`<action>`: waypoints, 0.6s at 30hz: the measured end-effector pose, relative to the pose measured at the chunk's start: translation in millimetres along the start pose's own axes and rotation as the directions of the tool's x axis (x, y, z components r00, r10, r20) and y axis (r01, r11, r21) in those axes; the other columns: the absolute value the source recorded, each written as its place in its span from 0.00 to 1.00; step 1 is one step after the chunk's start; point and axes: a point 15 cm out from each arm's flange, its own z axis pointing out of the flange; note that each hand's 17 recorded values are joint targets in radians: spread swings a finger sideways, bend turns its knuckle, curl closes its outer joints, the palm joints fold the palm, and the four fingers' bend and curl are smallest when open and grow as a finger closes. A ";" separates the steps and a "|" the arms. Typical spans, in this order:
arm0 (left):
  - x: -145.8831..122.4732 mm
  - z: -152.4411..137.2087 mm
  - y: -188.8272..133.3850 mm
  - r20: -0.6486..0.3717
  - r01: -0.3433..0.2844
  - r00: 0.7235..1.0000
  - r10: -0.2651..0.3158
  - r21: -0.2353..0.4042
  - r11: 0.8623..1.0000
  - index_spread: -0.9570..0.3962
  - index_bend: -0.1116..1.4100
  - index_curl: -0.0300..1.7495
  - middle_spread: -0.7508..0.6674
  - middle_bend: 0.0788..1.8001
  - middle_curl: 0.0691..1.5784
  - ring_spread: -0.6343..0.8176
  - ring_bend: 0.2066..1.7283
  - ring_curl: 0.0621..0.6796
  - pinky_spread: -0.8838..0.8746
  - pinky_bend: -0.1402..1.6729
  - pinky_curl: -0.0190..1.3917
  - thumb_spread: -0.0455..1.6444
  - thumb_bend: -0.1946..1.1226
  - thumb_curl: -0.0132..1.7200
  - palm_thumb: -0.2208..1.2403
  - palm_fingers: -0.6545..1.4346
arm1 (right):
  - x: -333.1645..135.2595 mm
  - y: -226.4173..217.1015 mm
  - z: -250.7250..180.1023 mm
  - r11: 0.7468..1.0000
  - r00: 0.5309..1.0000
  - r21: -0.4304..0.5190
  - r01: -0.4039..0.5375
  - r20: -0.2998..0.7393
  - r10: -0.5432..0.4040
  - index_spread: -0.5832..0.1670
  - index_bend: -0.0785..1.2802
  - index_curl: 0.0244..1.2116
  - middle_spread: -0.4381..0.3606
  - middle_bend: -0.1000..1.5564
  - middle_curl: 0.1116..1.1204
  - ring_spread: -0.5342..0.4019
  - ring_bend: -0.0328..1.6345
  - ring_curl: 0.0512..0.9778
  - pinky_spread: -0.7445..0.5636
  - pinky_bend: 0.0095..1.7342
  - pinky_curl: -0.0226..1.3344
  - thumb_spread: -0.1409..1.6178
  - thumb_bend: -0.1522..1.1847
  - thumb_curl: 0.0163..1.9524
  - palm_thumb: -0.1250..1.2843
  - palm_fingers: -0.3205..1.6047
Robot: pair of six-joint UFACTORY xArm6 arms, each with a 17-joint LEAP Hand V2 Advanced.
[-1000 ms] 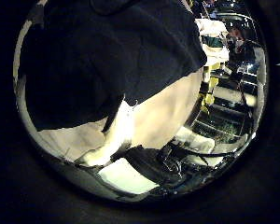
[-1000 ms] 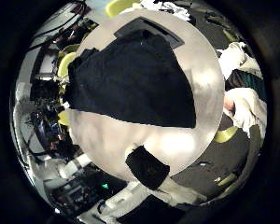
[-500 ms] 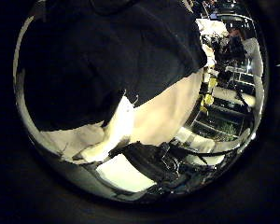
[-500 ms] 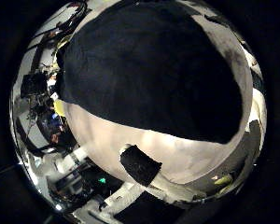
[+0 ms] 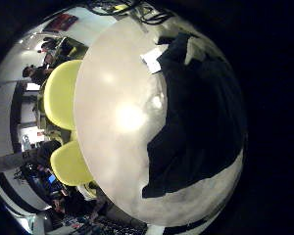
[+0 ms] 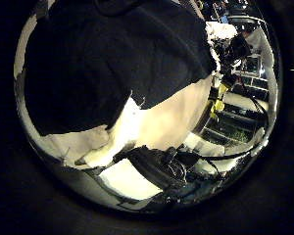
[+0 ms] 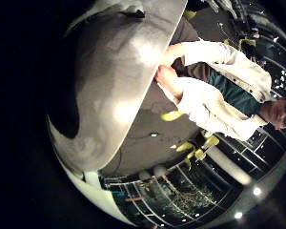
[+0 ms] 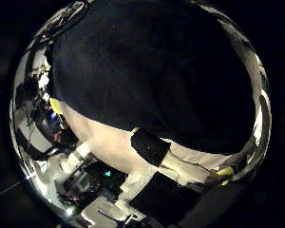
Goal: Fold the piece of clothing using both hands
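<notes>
A dark piece of clothing (image 5: pixel 201 117) lies spread flat on a pale round table (image 5: pixel 113 108). In the left thumb side palm view the clothing (image 6: pixel 108 59) fills most of the picture, so it is close under that palm. My left hand (image 6: pixel 147 174) shows beside the cloth's edge over bare table (image 6: pixel 171 117), its fingers relaxed and holding nothing. In the right thumb side palm view the clothing (image 8: pixel 161 66) also fills most of the picture. My right hand (image 8: pixel 150 147) reaches straight out over the table (image 8: pixel 104 142) at the cloth's edge, holding nothing.
Two chairs (image 5: pixel 64 93) (image 5: pixel 73 162) stand against the table's rim on the side away from the clothing. Bare table (image 7: pixel 114 76) lies beside the cloth. Racks and equipment (image 6: pixel 230 88) stand beyond the table.
The right palm has come much closer to the clothing, which now fills far more of its view. The left palm view has barely shifted. The clothing lies as before.
</notes>
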 end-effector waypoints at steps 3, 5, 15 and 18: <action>-2.8 -1.1 0.2 0.001 0.004 1.000 -0.004 0.001 1.000 0.66 0.20 0.29 0.56 0.06 0.22 0.54 0.30 0.25 0.63 0.25 0.27 0.78 0.14 0.17 0.40 0.44 | 1.4 -0.3 3.4 0.999 1.000 -0.038 0.011 -0.023 -0.012 0.46 0.19 0.23 0.39 0.35 0.30 0.39 0.61 0.32 0.67 0.38 0.26 0.67 0.11 0.17 0.41 0.51; -2.6 -1.1 0.1 0.001 0.002 1.000 -0.002 0.001 1.000 0.66 0.20 0.29 0.56 0.06 0.22 0.54 0.30 0.24 0.63 0.24 0.27 0.78 0.14 0.17 0.40 0.44 | 2.1 -3.5 2.4 0.999 0.999 -0.040 0.016 -0.033 -0.017 0.42 0.18 0.23 0.35 0.39 0.32 0.34 0.64 0.33 0.57 0.42 0.26 0.67 0.11 0.18 0.45 0.59; -3.8 3.6 0.3 0.003 0.003 1.000 -0.003 -0.008 1.000 0.65 0.20 0.29 0.56 0.06 0.21 0.54 0.29 0.23 0.63 0.23 0.26 0.79 0.14 0.17 0.42 0.45 | 9.3 5.1 -22.2 1.000 0.999 0.002 0.001 -0.052 -0.001 0.24 0.48 0.42 0.29 0.61 0.51 0.31 0.72 0.45 0.32 0.63 0.37 0.64 0.16 0.24 0.71 0.86; -4.2 7.0 0.5 0.003 0.003 1.000 -0.003 -0.014 1.000 0.65 0.20 0.29 0.56 0.06 0.21 0.54 0.29 0.22 0.63 0.23 0.26 0.79 0.14 0.17 0.42 0.45 | 18.1 12.8 -33.0 1.000 0.998 0.019 -0.010 -0.065 0.012 0.24 0.59 0.49 0.31 0.68 0.56 0.32 0.76 0.50 0.34 0.68 0.41 0.63 0.17 0.26 0.77 0.83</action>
